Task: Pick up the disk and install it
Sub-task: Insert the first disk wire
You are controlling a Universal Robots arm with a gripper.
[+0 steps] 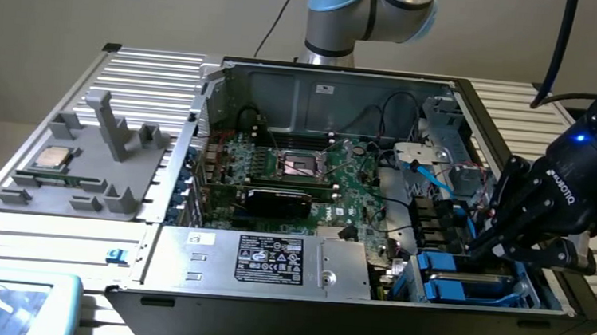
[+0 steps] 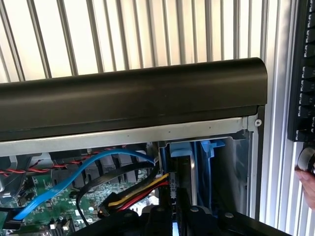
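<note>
Gripper (image 1: 482,248) down in corner bay of open computer case (image 1: 325,98), at exterior view's right. Fingers close together, pinching disk (image 2: 179,149) by thin sides. Disk sits in bay slot, blue frame end showing, just beside blue cable (image 2: 74,179) and red and yellow wires (image 2: 140,192). Green board (image 1: 309,176) in middle of case. Small silver chip (image 1: 50,158) on grey tray (image 1: 19,193), well apart.

My gripper (image 1: 481,247) dips into the drive bay (image 1: 529,288), its lower end lost behind the blue carriers (image 1: 458,278); what it touches I can't tell. The black sticker (image 1: 270,260) has print too small to read. A hand (image 2: 308,183) is cut off by the wrist view's edge.
</note>
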